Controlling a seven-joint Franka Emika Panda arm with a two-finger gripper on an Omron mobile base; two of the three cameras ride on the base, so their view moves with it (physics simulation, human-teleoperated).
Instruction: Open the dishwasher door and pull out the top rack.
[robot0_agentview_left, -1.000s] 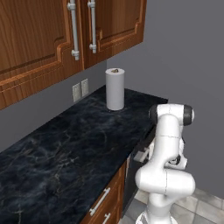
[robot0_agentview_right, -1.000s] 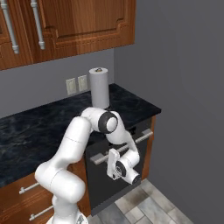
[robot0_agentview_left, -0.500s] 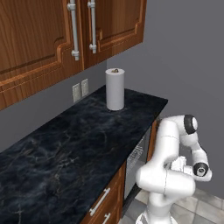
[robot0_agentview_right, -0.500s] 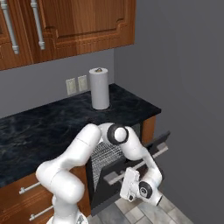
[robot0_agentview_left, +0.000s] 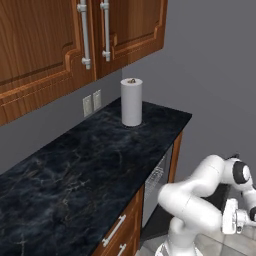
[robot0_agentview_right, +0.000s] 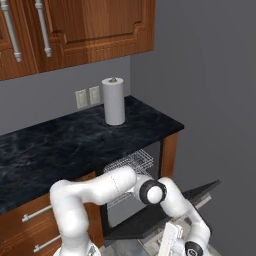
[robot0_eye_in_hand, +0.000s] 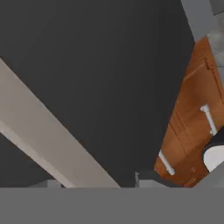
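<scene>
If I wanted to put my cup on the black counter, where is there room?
Nearly all of the countertop is bare: the long stretch from the paper towel roll toward the drawers, and the strip by the wall outlets. It is crowded lower down, where the arm reaches over the open dishwasher door below the top rack.

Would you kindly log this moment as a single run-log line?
dishwasher door: swung partway down, still slanting upward | top rack: inside the opening, not pulled out | gripper: low against door's dark panel, jaw state unclear | paper towel roll: upright on counter
</scene>
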